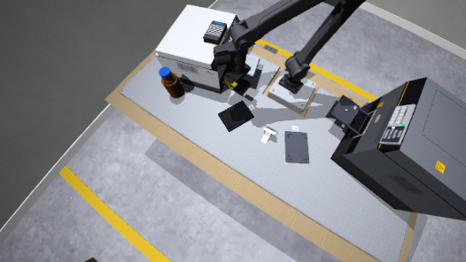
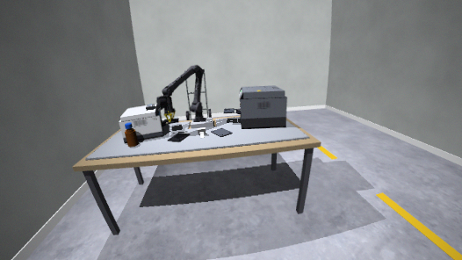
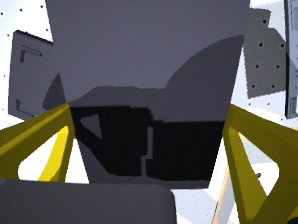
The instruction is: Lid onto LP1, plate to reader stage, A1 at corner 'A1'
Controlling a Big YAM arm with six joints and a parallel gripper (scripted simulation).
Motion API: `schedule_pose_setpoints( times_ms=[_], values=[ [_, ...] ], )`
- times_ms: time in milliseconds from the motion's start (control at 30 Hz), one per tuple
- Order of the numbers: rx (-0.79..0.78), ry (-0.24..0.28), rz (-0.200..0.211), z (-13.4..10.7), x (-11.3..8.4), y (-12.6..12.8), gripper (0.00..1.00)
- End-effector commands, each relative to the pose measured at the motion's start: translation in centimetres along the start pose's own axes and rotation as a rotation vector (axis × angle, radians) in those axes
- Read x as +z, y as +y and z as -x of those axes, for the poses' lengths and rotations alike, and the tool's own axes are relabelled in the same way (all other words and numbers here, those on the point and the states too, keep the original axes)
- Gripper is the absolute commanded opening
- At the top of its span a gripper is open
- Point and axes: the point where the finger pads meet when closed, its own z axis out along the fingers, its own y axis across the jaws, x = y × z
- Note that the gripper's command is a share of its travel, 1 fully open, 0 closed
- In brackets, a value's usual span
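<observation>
My gripper (image 1: 239, 90) (image 2: 169, 118) (image 3: 148, 111) is shut on the lid, beside the white dispenser's front corner and above the deck. The lid (image 3: 150, 55) is a wide dark grey panel, partly in shadow, spanning between both yellow fingers in the wrist view. In the top view the arm mostly hides it. The pale plate (image 1: 253, 65) is partly visible behind the gripper at the dispenser's stage; its A1 corner cannot be read. A black bench pad (image 1: 230, 120) (image 2: 178, 137) and a grey pad (image 1: 297, 147) (image 2: 221, 132) with corner locators lie on the deck; their names are not legible.
The brown bottle (image 1: 173, 87) (image 2: 131, 137) with a blue cap stands beside the dispenser (image 1: 195, 33) (image 2: 142, 120). A small white stand (image 1: 268, 134) (image 2: 202, 132) sits between the pads. The dark reader (image 1: 438, 119) (image 2: 263, 110) is at the right, its stage (image 1: 345, 109) sticking out.
</observation>
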Motion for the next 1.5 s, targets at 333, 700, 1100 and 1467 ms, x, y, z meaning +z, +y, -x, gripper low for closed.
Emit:
schedule_pose_setpoints(
  times_ms=[333,700,1100,1467],
  values=[
    [-0.157,-0.015,0.023,0.6,-0.6,3.1,0.85],
    [-0.264,-0.015,0.024,-0.3,-0.4,4.7,0.85],
    [-0.411,-0.003,0.011,-1.4,-0.1,5.7,0.85],
    [-0.508,-0.014,0.024,-1.7,-0.1,7.5,0.85]
  ],
)
